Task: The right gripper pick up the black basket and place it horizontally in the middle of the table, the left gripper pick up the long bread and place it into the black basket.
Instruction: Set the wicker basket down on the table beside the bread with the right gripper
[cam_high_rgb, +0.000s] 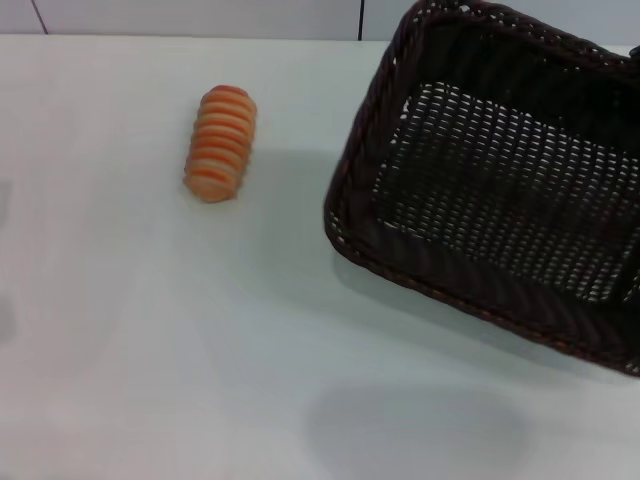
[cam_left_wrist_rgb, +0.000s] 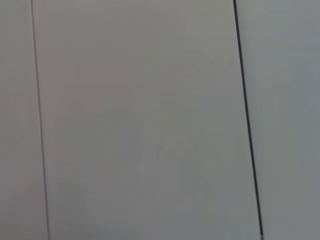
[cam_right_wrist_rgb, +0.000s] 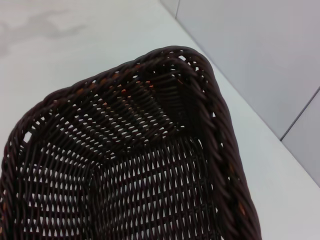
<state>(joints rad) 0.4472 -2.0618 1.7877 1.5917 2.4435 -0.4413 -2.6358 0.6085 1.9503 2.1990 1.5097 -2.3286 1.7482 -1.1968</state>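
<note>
Black basket (cam_high_rgb: 510, 180) is sitting skewed at the table's (cam_high_rgb: 150, 380) right, long bread (cam_high_rgb: 221, 142) well apart to its left — basket step seemingly underway. Neither gripper is showing, so finger states can't be told; next comes squaring it mid-table.

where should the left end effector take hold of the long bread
Grip the long bread across its narrow middle, coming from above. It lies flat on the table, long axis running near-to-far, with bare surface on both long sides, and the black basket sits well apart.

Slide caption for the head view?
Empty black basket sits skewed at the table's right; long bread lies apart, left.
</note>
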